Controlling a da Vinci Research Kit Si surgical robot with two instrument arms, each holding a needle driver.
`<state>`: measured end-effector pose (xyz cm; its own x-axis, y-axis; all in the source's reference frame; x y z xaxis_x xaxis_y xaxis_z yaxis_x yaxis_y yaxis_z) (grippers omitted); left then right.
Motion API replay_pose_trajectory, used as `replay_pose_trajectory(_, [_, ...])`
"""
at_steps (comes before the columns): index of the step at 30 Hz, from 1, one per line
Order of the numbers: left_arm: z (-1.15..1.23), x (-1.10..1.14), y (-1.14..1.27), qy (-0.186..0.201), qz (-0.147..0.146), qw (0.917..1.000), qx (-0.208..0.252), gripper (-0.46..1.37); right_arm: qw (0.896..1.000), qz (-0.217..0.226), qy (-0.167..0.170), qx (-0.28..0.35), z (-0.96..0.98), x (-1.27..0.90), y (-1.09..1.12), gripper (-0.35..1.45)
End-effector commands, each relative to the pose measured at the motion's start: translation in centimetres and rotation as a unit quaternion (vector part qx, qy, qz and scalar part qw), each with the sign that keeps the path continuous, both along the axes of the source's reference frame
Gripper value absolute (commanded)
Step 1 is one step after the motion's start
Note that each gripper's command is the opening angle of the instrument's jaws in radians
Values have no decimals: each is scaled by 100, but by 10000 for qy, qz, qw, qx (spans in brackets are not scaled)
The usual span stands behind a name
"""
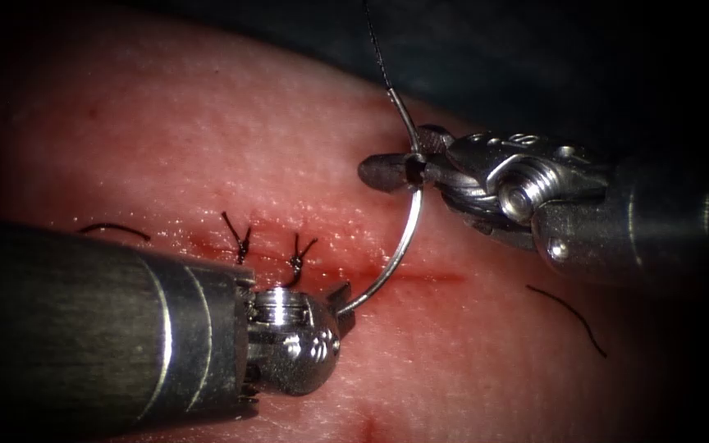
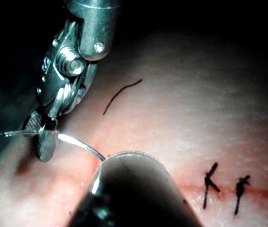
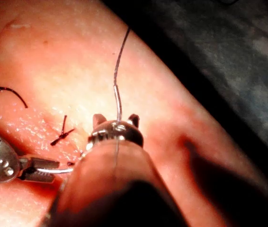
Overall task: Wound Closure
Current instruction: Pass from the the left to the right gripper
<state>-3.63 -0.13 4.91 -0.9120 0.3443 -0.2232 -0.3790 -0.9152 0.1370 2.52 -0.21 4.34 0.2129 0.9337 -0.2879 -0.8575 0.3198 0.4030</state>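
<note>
Only the left hand is clenched on the needle (image 1: 404, 238). The right hand's open jaws stand around it high on the curve, near the tail where the thread (image 1: 377, 49) joins and runs up and away. The left hand (image 1: 340, 305) grips it near the point, low on the curve and just at the cut (image 1: 420, 276). The needle arcs clear above the tissue (image 1: 207, 139); as far as I can tell it is not in the tissue, though the point itself is hidden at the left hand. This looks like a handover of the needle between the two. Whatever follows calls for the right hand to close or draw away cleanly without twisting the curve. Two knotted stitches (image 1: 240, 238) sit on the cut's left stretch; loose thread ends (image 1: 568, 316) lie right and left.
</note>
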Motion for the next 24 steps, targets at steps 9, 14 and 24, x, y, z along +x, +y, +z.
replay_pose_trajectory(9, [-1,1,0,-7,72,10000,33,-35,10000,-8,18,3,0,-1,0,-35])
replay_pose_trajectory(14, [1,3,1,-5,123,9999,18,-35,9992,326,117,212,0,-2,-3,-35])
replay_pose_trajectory(24, [6,9,5,-63,-48,10000,41,97,9971,635,188,374,0,-7,0,-35])
